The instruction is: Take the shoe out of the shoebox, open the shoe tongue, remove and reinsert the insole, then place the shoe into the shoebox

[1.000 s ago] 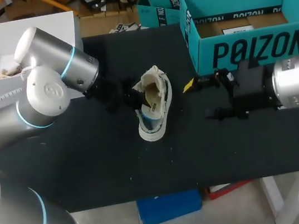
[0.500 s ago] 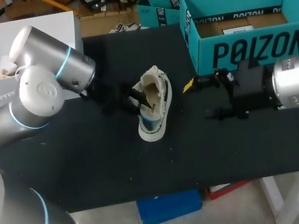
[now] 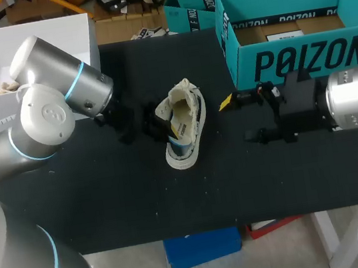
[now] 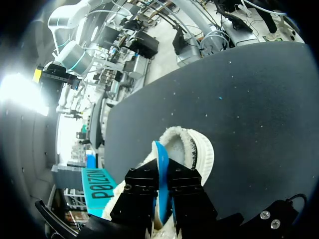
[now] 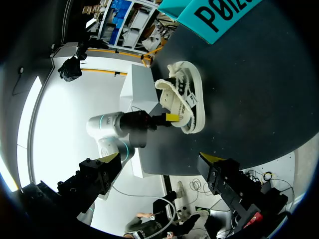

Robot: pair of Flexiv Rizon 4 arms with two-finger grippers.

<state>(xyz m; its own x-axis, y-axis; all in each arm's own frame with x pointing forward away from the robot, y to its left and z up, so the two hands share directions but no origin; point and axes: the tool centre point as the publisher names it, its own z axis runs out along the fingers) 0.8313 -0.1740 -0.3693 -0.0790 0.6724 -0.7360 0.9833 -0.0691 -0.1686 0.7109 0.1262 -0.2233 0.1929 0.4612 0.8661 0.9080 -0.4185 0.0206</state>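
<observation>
Our left gripper (image 4: 161,175) has its fingers (image 4: 142,196) clamped on the edge of the blue insole (image 4: 160,157), which stands up out of the shoe's (image 3: 185,131) opening. Half a second ago this gripper was further into the opening; now it has drawn back a little toward our left, and the left arm's (image 3: 59,101) elbow has shifted the same way. The insole shows between the fingers in the left wrist view, its lower end still inside the shoe. The shoe itself has not moved: it stands upright on its sole in the middle of the black table (image 3: 109,205), outside the teal shoebox (image 3: 295,56), its opening facing up. The shoebox stands open at the table's far right corner, apart from the shoe. Our right gripper (image 3: 239,119) hangs just beside the shoe, in front of the shoebox, fingers wide apart and touching nothing, in the same spot as in both earlier frames.
</observation>
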